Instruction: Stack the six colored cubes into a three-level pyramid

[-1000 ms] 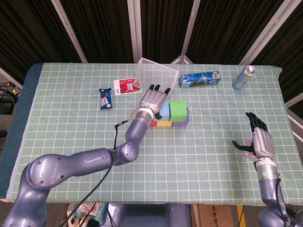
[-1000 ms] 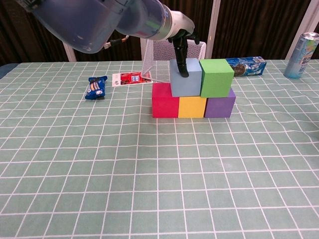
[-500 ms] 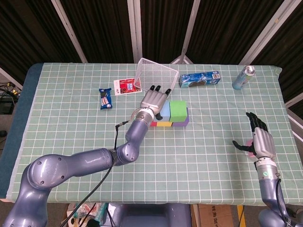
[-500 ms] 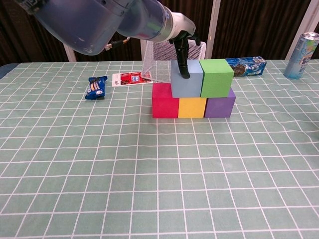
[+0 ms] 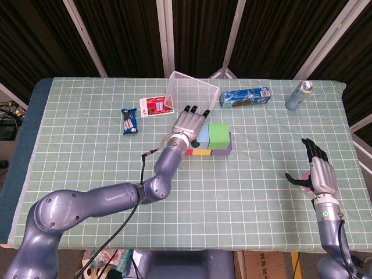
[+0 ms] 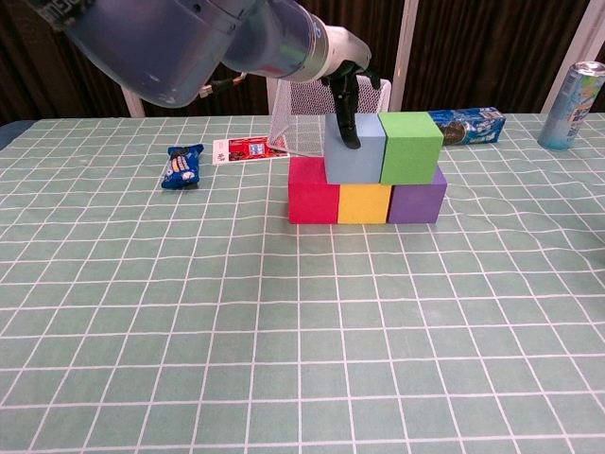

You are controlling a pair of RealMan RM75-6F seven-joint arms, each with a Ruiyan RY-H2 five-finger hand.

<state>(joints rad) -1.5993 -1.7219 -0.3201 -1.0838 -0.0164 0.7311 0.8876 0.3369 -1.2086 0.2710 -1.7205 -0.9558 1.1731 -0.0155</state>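
Pyramid, mid-frame: red (image 6: 313, 191), yellow (image 6: 364, 202) and purple (image 6: 416, 201) cubes below, blue (image 6: 354, 151) and green (image 6: 410, 147) above — second level in hand. Left hand (image 5: 188, 123), fingers spread, touches blue's front, likely squaring it. Right hand (image 5: 317, 172), lower right, spread around something pink — probably the capstone, due next on top.

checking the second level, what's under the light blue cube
The light blue cube rests on the bottom row, straddling the red cube and the yellow cube. The left hand touches its front face. The contact surface itself is covered.
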